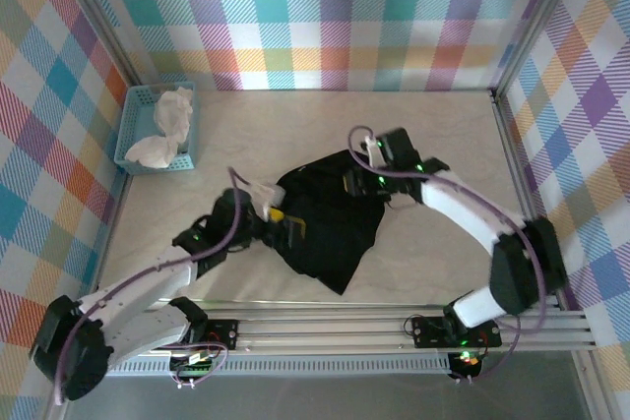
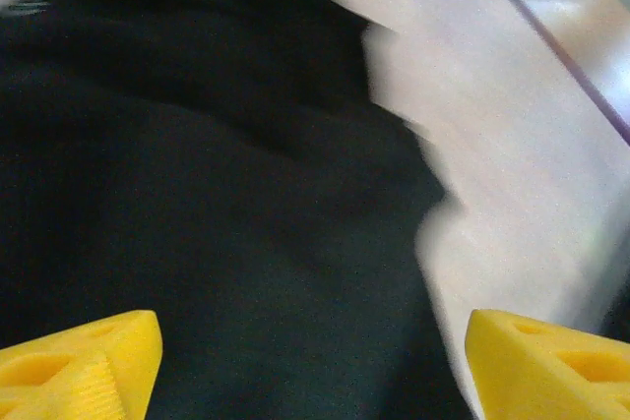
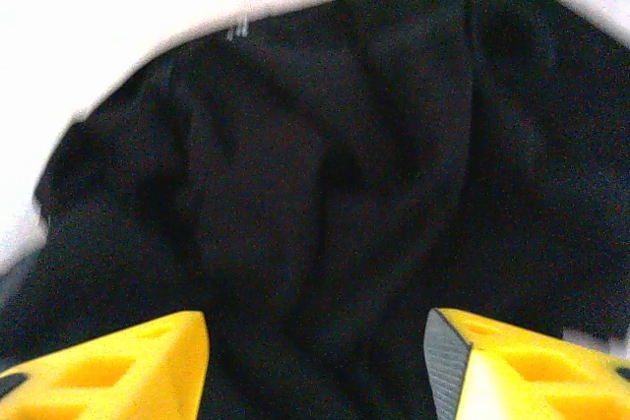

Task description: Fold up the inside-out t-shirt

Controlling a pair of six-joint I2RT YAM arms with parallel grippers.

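Note:
The black t-shirt (image 1: 325,228) lies in a rumpled heap at the middle of the table, with no print showing. My left gripper (image 1: 287,223) hangs over its left edge. In the left wrist view the yellow fingers (image 2: 84,366) stand wide apart, the left gripper (image 2: 310,361) is open, and the t-shirt (image 2: 197,194) lies below with bare table to its right. My right gripper (image 1: 352,184) is over the shirt's upper part. It is open too (image 3: 317,361), with folds of the t-shirt (image 3: 345,164) under the gap and nothing held.
A light-blue basket (image 1: 133,125) with a white cloth (image 1: 162,130) in it stands at the back left. Metal frame rails (image 1: 394,322) run along the near edge, and another rail (image 1: 512,145) runs along the right side. Checked walls close in the table.

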